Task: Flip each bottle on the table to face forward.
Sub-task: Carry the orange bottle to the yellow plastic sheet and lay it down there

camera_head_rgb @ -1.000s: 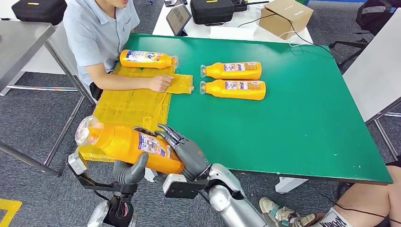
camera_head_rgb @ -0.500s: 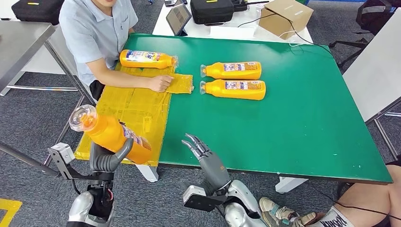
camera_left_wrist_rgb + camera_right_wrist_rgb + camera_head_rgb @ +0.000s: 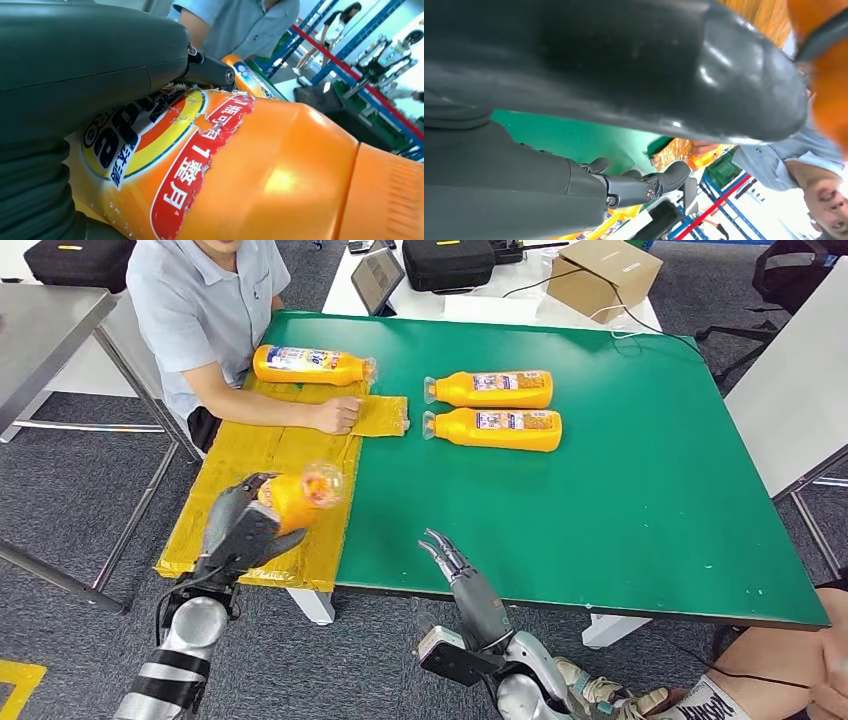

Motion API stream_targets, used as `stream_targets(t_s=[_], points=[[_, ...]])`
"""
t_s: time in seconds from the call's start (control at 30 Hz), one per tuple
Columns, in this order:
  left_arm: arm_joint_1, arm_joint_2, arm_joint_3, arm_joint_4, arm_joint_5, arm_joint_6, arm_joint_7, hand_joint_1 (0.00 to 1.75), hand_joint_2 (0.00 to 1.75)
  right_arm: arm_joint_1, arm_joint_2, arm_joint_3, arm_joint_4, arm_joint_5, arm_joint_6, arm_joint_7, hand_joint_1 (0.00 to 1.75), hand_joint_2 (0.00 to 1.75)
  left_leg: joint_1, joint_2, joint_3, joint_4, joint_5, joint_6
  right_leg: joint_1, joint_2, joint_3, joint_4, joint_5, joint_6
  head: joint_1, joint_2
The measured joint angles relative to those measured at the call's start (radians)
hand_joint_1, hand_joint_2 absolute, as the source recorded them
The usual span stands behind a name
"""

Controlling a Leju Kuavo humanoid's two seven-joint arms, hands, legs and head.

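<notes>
My left hand (image 3: 240, 528) grips an orange bottle (image 3: 298, 495) over the yellow mat (image 3: 265, 460) near the table's front left, its clear cap end turned toward the green table (image 3: 620, 470). The left wrist view has that bottle (image 3: 260, 175) close up under my left hand (image 3: 85, 75), label torn. My right hand (image 3: 462, 580) hangs open at the table's front edge, holding nothing; the right wrist view has its dark fingers (image 3: 644, 187). Two orange bottles (image 3: 490, 389) (image 3: 495, 428) lie side by side mid-table. A third bottle (image 3: 312, 364) lies at the mat's far end.
A person in a light blue shirt (image 3: 205, 300) sits at the far left, one hand (image 3: 338, 416) resting on the mat. Behind the table stand a tablet (image 3: 377, 280), a black case (image 3: 450, 262) and a cardboard box (image 3: 605, 275). Someone's legs (image 3: 760, 680) are at the lower right.
My left hand swung the bottle from beyond the table's corner down over the mat, turning its cap from pointing left to pointing right. My right hand drew back slightly rightward.
</notes>
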Motion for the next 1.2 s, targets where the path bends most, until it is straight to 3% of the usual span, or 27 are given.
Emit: stream_targets(t_s=[0.23, 0.53, 0.67, 0.77, 0.87, 0.9, 1.0, 1.2], points=[[-0.081, 0.023, -0.046, 0.111, -0.125, -0.024, 0.017, 1.75, 1.75, -0.006, 0.005, -0.009, 0.002, 0.001, 0.019, -0.006, 0.00, 0.00, 0.000, -0.001, 0.000, 0.000, 0.000, 0.000, 0.000, 0.000, -0.001, 0.000, 0.000, 0.000, 0.000, 0.000], [-0.284, 0.029, -0.152, 0.447, -0.371, -0.027, 0.042, 1.75, 1.75, -0.046, 0.026, 0.000, 0.028, -0.014, 0.062, -0.025, 0.00, 0.00, 0.000, 0.000, 0.000, 0.000, 0.001, -0.001, 0.000, 0.000, 0.000, 0.000, 0.000, 0.000, 0.000, 0.000], [-0.363, 0.023, -0.191, 0.602, -0.428, -0.031, 0.065, 1.49, 1.75, -0.058, 0.031, 0.008, 0.048, -0.026, 0.062, -0.032, 0.00, 0.00, 0.000, 0.000, 0.000, 0.000, 0.001, -0.001, 0.000, 0.000, 0.000, 0.001, 0.000, 0.000, 0.000, 0.000], [-0.402, 0.016, -0.212, 0.690, -0.454, -0.036, 0.085, 1.45, 1.75, -0.067, 0.033, 0.012, 0.062, -0.034, 0.062, -0.036, 0.00, 0.00, 0.000, 0.000, 0.000, 0.000, 0.001, -0.001, 0.000, 0.000, 0.000, 0.001, 0.000, 0.000, 0.000, 0.000], [-0.431, 0.007, -0.224, 0.760, -0.457, -0.045, 0.097, 0.90, 1.75, -0.075, 0.036, 0.013, 0.076, -0.036, 0.061, -0.038, 0.00, 0.00, 0.000, 0.000, 0.000, 0.000, 0.001, -0.001, 0.000, 0.000, 0.000, 0.001, 0.000, 0.000, 0.000, 0.000], [-0.439, 0.004, -0.226, 0.777, -0.456, -0.047, 0.099, 0.55, 1.75, -0.078, 0.037, 0.014, 0.079, -0.036, 0.060, -0.038, 0.00, 0.00, 0.000, -0.001, 0.000, 0.000, 0.001, -0.001, 0.000, 0.000, 0.000, 0.001, 0.000, 0.000, 0.000, 0.000], [-0.462, -0.003, -0.231, 0.815, -0.458, -0.060, 0.111, 0.02, 1.75, -0.084, 0.038, 0.017, 0.089, -0.037, 0.059, -0.038, 0.00, 0.00, 0.000, -0.001, 0.000, 0.000, 0.001, -0.001, 0.000, 0.000, 0.000, 0.001, 0.000, 0.000, 0.000, 0.000], [-0.489, -0.015, -0.230, 0.859, -0.421, -0.126, 0.125, 0.00, 1.75, -0.091, 0.042, 0.018, 0.109, -0.043, 0.050, -0.039, 0.00, 0.00, 0.000, -0.001, 0.001, 0.000, 0.001, -0.001, 0.000, 0.000, 0.002, 0.001, 0.000, 0.000, 0.000, 0.000]])
